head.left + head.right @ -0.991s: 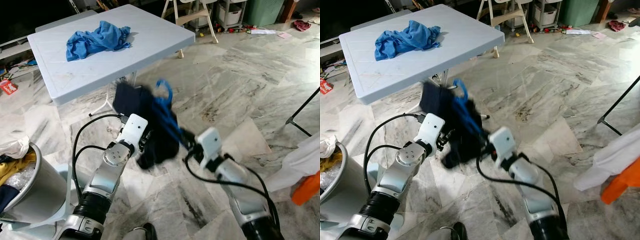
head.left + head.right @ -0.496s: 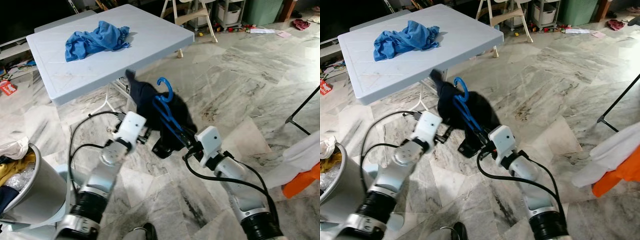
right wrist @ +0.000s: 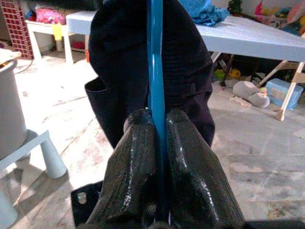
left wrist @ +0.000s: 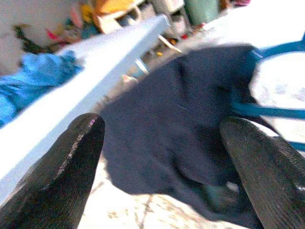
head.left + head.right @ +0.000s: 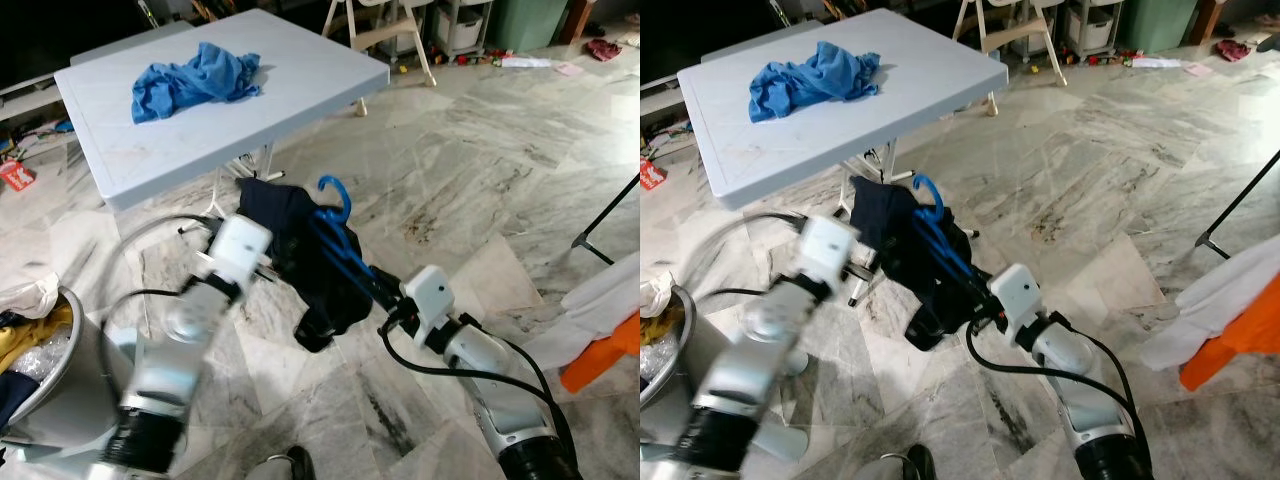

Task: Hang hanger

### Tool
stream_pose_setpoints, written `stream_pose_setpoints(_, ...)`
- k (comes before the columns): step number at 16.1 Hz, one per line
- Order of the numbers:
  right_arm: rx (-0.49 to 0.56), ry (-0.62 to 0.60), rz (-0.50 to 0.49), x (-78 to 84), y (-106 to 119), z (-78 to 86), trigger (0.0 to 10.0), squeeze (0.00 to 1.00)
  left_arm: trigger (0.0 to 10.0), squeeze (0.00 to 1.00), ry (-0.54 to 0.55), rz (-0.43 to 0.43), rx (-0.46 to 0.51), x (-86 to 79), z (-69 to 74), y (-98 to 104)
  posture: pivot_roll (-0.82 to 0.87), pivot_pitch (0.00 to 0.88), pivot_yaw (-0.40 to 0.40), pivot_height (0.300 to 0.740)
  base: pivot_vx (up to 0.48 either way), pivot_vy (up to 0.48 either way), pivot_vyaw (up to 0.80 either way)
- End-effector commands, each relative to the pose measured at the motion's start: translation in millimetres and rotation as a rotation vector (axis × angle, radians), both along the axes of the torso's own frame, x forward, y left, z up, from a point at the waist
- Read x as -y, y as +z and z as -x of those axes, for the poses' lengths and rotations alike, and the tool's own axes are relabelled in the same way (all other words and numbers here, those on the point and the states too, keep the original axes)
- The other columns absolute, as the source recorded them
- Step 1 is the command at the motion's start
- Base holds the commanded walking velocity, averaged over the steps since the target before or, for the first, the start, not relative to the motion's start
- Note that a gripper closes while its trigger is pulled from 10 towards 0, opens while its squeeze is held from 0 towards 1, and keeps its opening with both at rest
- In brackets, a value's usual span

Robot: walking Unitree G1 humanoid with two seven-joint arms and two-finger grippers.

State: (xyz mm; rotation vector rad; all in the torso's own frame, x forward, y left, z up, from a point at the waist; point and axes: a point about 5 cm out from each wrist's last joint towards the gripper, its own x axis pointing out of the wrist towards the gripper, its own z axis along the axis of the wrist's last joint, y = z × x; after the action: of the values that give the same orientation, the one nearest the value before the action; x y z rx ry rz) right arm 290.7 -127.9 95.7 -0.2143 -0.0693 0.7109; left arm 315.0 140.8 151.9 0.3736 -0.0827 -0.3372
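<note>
Right gripper [image 3: 157, 125] has its jaws clamped tight on the blue hanger [image 5: 338, 238], mid-frame in the head views, and the dark garment [image 5: 300, 250] droops off it over the marble floor [image 5: 470, 170]. The hanger sits low centre, hook [image 5: 334, 192] pointing up toward the desk [image 5: 300, 70] in the upper left.

The worry: that garment looks bunched to one side and not squarely on the shoulders. Tip the hanger while carrying it and the cloth could slide right off onto the floor. The grip is on one thin bar, too, so the weight of the fabric may twist the hanger in the jaws and swing the hook away from any rail. No rail is plainly in sight; just a black stand leg [image 5: 608, 222] at the right edge.

Poses now. Right arm reaches forward from lower right, forearm angled up and in. Left gripper [image 4: 157, 143] is up beside the garment from the lower left, jaws wide apart, holding nothing, blurred in the head views. Blue cloth [image 5: 195, 78] lies on the desk; a bucket [image 5: 70, 380] stands lower left.
</note>
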Motion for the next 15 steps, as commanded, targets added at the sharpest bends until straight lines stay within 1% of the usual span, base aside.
stream_pose_setpoints(1,0.056,0.041,-0.029,-6.9,11,1.0,10.0,0.00,10.0,1.00,0.037,-0.013,0.009,-17.3,0.7,2,-0.11,0.086,0.157,0.740,0.000,0.000,0.00)
stream_pose_setpoints(3,0.049,0.052,-0.022,-5.4,10,2.3,10.0,0.00,10.0,1.00,0.056,-0.052,-0.016,-30.4,2.1,-5,-0.11,0.085,0.155,0.740,0.000,0.000,0.00)
stream_pose_setpoints(5,0.041,0.086,-0.008,-3.4,10,4.6,10.0,0.00,10.0,1.00,0.047,-0.095,-0.059,-40.9,7.8,-16,-0.11,0.084,0.154,0.740,0.000,0.000,0.00)
stream_pose_setpoints(8,0.022,0.141,0.009,5.2,11,11.2,10.0,0.00,10.0,1.00,-0.006,-0.160,-0.104,-56.9,16.8,-32,-0.11,0.088,0.150,0.740,0.000,0.000,0.00)
stream_pose_setpoints(9,0.010,0.165,0.023,9.6,11,14.5,10.0,0.00,10.0,1.00,-0.025,-0.200,-0.107,-61.6,19.0,-35,-0.12,0.090,0.150,0.740,0.000,0.000,0.00)
stream_pose_setpoints(10,-0.004,0.185,0.034,13.1,10,17.2,10.0,0.00,10.0,1.00,-0.031,-0.219,-0.109,-64.7,19.2,-36,-0.12,0.090,0.149,0.740,0.000,0.000,0.00)
stream_pose_setpoints(11,-0.032,0.227,0.058,20.3,8,22.6,10.0,0.00,10.0,1.00,-0.045,-0.245,-0.110,-68.1,19.2,-37,-0.12,0.088,0.149,0.740,0.000,0.000,0.00)
stream_pose_setpoints(13,-0.067,0.281,0.076,27.0,7,28.6,10.0,0.00,10.0,1.00,-0.072,-0.277,-0.111,-69.9,19.0,-37,-0.12,0.087,0.148,0.740,0.000,0.000,0.00)
stream_pose_setpoints(15,-0.092,0.309,0.084,30.7,7,30.8,10.0,0.00,10.0,1.00,-0.119,-0.299,-0.116,-70.4,18.6,-38,-0.12,0.084,0.147,0.740,0.000,0.000,0.00)
